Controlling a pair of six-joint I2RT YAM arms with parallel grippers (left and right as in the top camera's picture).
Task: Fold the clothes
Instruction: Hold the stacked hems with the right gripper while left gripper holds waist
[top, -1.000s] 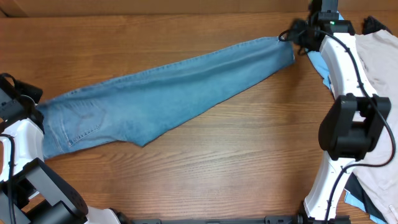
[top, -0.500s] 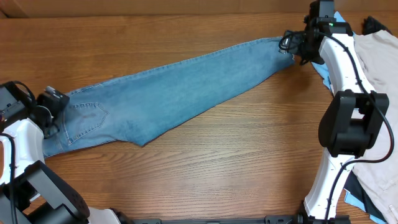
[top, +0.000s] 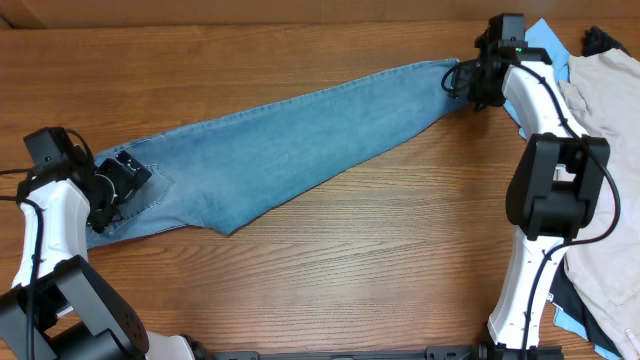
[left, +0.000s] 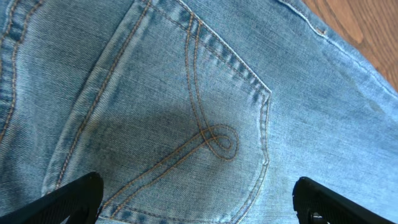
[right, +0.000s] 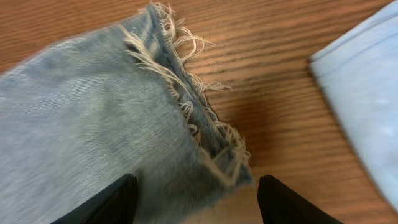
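The light-blue jeans (top: 270, 145) lie folded lengthwise, stretched from lower left to upper right across the table. My left gripper (top: 120, 180) is open over the waist end, right above a stitched back pocket (left: 180, 118), its fingers (left: 196, 199) spread on either side. My right gripper (top: 468, 80) is open at the frayed hem (right: 193, 99), with the hem corner between its fingers (right: 196, 199). Neither gripper holds the cloth.
A sky-blue shirt (top: 535, 40) and a large beige garment (top: 605, 150) lie at the right edge, beside the right arm; the shirt's edge shows in the right wrist view (right: 367, 99). Bare wood table (top: 380, 260) spreads in front of the jeans.
My left gripper has moved right, from beyond the waist onto the back pocket. My right gripper has shifted left and down onto the frayed hem. The jeans lie as before.
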